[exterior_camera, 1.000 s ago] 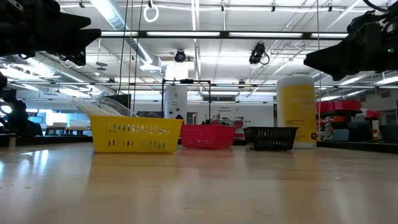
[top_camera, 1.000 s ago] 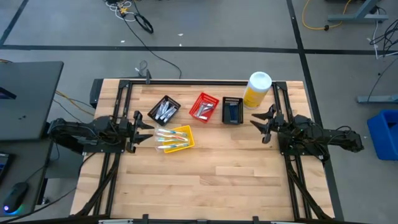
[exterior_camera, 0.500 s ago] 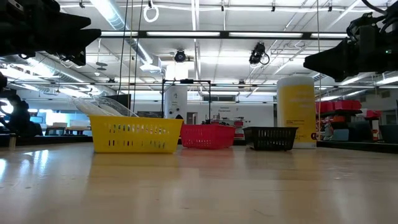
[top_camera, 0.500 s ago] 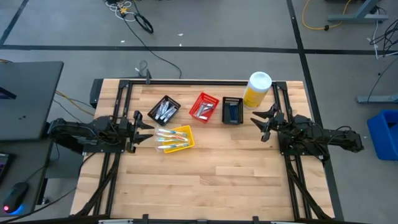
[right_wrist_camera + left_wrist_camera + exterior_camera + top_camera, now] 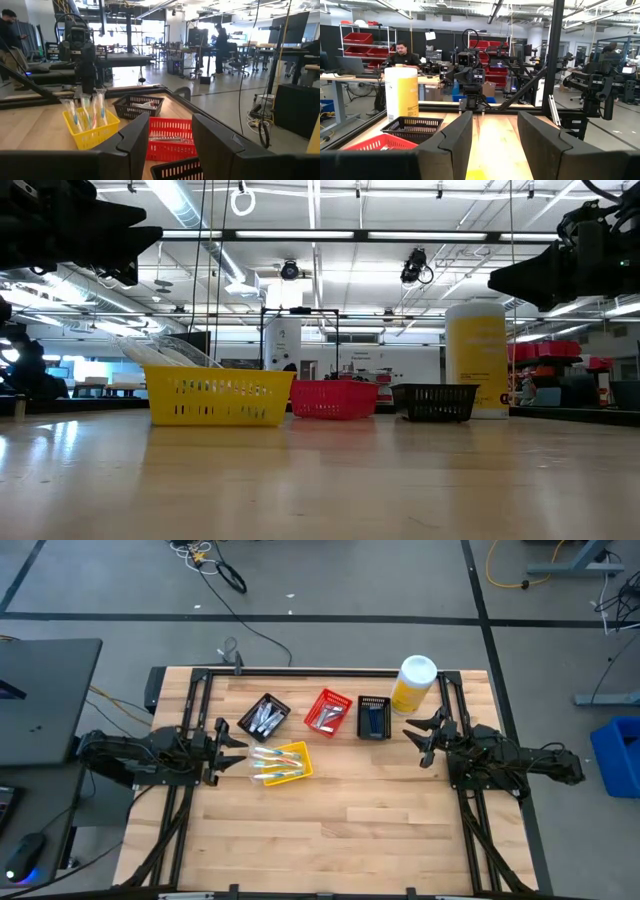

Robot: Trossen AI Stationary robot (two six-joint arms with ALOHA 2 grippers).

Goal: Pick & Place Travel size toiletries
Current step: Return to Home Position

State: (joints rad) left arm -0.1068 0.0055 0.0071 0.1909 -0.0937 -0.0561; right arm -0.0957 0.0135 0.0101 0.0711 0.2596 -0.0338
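- Risk 1: the left end effector [image 5: 230, 738] sits just beside the yellow basket [image 5: 306, 762]. The toothbrushes [image 5: 268, 762] poke out past the rim on that side. We judge any inward swing would clip them or shove the light basket across the table [image 5: 380, 830].
- Risk 2: the right end effector [image 5: 418, 740] is near the yellow bottle [image 5: 413, 683] and the right black basket [image 5: 374, 700]. A wide arc there could tip the tall bottle onto the basket row.
- Both end effectors are released, with fingers apart and nothing between them in either wrist view.
- Every toiletry we can see is binned. The toothbrushes are in the yellow basket and the pale tubes [image 5: 263, 721] are in the left black basket [image 5: 282, 708].
- The red basket [image 5: 322, 695] holds small light items we can't identify. The right black basket's contents look dark and we can't make them out.
- The toothbrushes lie closest to the left end effector without touching it. The tubes are near it too, farther back on the table.
- The right end effector is well apart from both, across the basket row.
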